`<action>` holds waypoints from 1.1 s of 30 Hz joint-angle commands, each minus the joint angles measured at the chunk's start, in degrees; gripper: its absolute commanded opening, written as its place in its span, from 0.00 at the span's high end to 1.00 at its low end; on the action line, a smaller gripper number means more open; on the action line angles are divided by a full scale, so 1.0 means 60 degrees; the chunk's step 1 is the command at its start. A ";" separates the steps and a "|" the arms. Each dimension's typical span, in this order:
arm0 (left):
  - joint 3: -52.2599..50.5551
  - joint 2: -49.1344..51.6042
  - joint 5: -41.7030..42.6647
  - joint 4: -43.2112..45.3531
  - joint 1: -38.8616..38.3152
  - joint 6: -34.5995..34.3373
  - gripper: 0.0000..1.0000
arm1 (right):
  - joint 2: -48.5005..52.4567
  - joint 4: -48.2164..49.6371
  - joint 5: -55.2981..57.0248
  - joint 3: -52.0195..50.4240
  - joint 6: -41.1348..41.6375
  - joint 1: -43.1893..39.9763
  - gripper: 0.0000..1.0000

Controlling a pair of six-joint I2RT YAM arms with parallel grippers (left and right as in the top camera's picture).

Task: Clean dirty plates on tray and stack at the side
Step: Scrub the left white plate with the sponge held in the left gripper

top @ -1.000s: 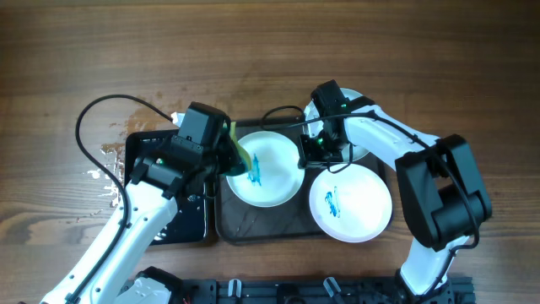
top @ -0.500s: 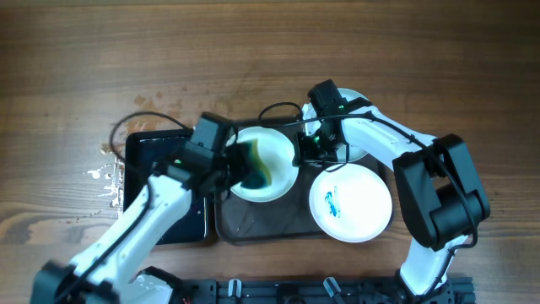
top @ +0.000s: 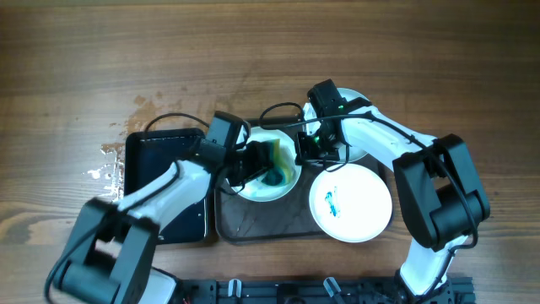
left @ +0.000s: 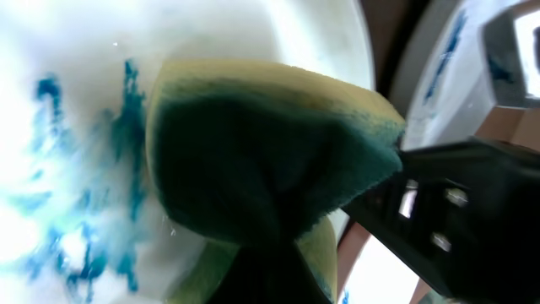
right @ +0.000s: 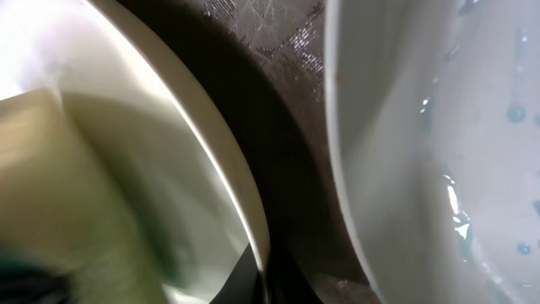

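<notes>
The dark tray (top: 253,228) holds a white plate (top: 283,187) with a smeared blue stain (left: 76,169). My left gripper (top: 253,162) is shut on a yellow-green sponge (top: 272,165), also seen in the left wrist view (left: 270,160), and presses it on that plate. My right gripper (top: 308,150) is shut on the same plate's right rim (right: 232,169). A second white plate (top: 359,203) with a blue smear lies at the tray's front right. A pale blue plate (top: 359,101), wet in the right wrist view (right: 439,127), sits at the back right, mostly under my right arm.
A smaller glossy black tray (top: 164,181) lies left of the dark tray, partly under my left arm. White splashes (top: 105,169) mark the wood left of it. Bare tray floor (right: 270,93) shows between the two plates.
My left gripper has moved right across the plate with the sponge, and the blue stain is now smeared under it. The right arm has not moved.
</notes>
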 commanded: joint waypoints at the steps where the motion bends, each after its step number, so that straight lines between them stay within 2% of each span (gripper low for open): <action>1: 0.0044 0.0856 0.0321 -0.0022 0.0036 -0.0120 0.96 | 0.0106 -0.0168 0.0572 -0.0087 -0.0200 0.0036 0.96; 9: 0.0044 0.1042 -0.3818 -0.3661 0.1621 -0.0809 0.96 | 0.0106 -0.0331 0.0576 -0.0087 -0.0197 0.0036 0.95; 13: 0.0044 0.1042 -0.4918 -0.4116 0.2364 -0.1184 0.96 | 0.0106 -0.0353 0.0576 -0.0087 -0.0171 0.0036 0.95; 16: 0.0044 0.1042 -0.3938 -0.3625 0.2379 -0.0426 0.96 | 0.0106 -0.0368 0.0576 -0.0087 -0.0171 0.0036 0.95; 19: 0.0044 0.1042 -0.2885 -0.3111 0.2076 -0.0149 0.96 | 0.0106 -0.0375 0.0576 -0.0087 -0.0171 0.0036 0.95; 23: 0.0047 0.1042 -0.2459 -0.2495 0.1373 -0.0073 0.96 | 0.0106 -0.0386 0.0576 -0.0087 -0.0175 0.0036 0.96; 26: 0.0055 0.1042 -0.1953 -0.1756 0.0776 0.0390 0.96 | 0.0106 -0.0423 0.0576 -0.0087 -0.0208 0.0036 0.95; 30: 0.0080 0.1038 -0.0386 -0.0423 0.0208 0.1133 0.96 | 0.0106 -0.0452 0.0576 -0.0087 -0.0211 0.0036 0.96; 33: 0.0146 0.1038 0.0517 0.0321 0.0004 0.1169 0.96 | 0.0106 -0.0463 0.0576 -0.0087 -0.0244 0.0036 0.95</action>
